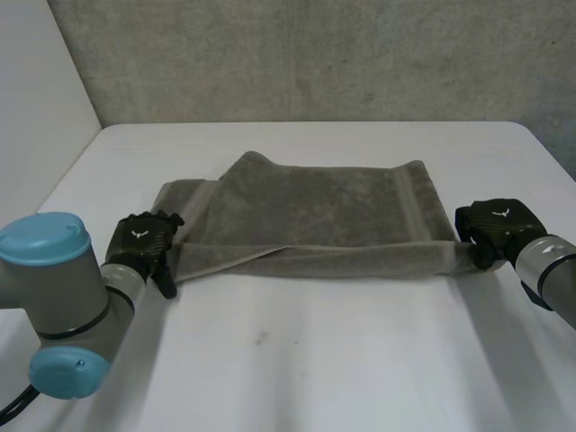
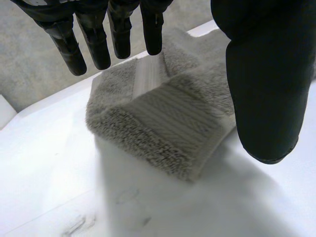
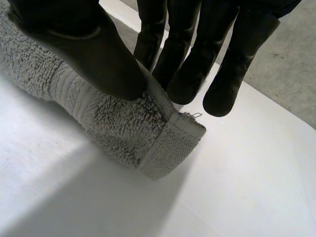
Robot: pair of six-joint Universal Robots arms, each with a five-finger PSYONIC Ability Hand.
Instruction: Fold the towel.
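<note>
Closest to me is the bare white table [image 1: 297,360]. Next come two black hands, one at each near corner of the grey towel [image 1: 315,211]. The left hand [image 1: 142,238] has its fingers [image 2: 98,39] straight and apart from the thumb, and it holds nothing. The right hand [image 1: 493,225] pinches its corner between thumb and fingers. The towel lies across the middle of the table, with its near edge doubled over. I think a fold is half made. Next the left hand needs to grab its corner, so both can lift together. I count one towel, two hands, one table
</note>
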